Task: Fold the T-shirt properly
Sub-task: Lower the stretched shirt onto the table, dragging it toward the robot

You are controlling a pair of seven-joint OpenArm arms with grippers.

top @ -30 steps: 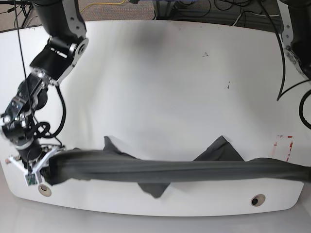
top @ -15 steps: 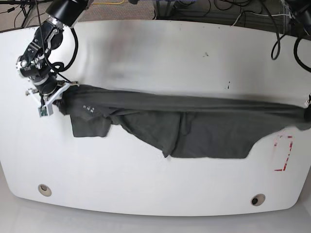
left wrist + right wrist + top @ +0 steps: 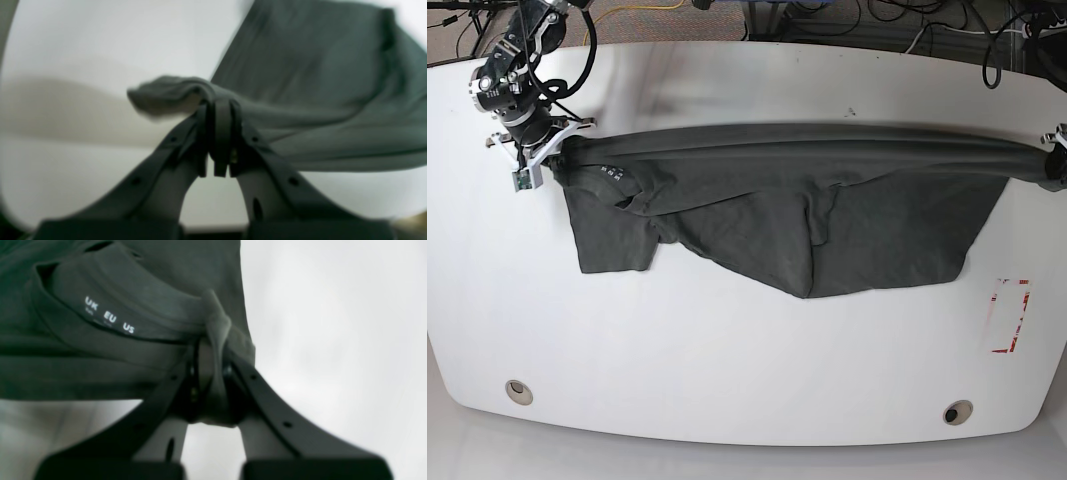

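Observation:
The dark charcoal-grey T-shirt (image 3: 807, 210) hangs stretched across the far half of the white table (image 3: 747, 350), its top edge pulled taut between both arms and its lower part draped on the table. My right gripper (image 3: 545, 155), on the base view's left, is shut on the T-shirt's edge near the collar; the right wrist view shows cloth (image 3: 133, 350) pinched between its fingers (image 3: 213, 373), with "UK EU US" print beside them. My left gripper (image 3: 1055, 160), at the base view's right edge, is shut on the opposite end; the left wrist view shows a bunch of cloth (image 3: 173, 95) clamped there (image 3: 218, 133).
A red-marked rectangle (image 3: 1010, 317) is on the table at the right front. Two round grommets (image 3: 519, 391) (image 3: 957, 412) sit near the front edge. Cables (image 3: 907, 30) lie behind the table's far edge.
Both grippers have carried the stretched T-shirt from near the front edge toward the far side of the table. More of the cloth now lies spread on the table below the taut edge.

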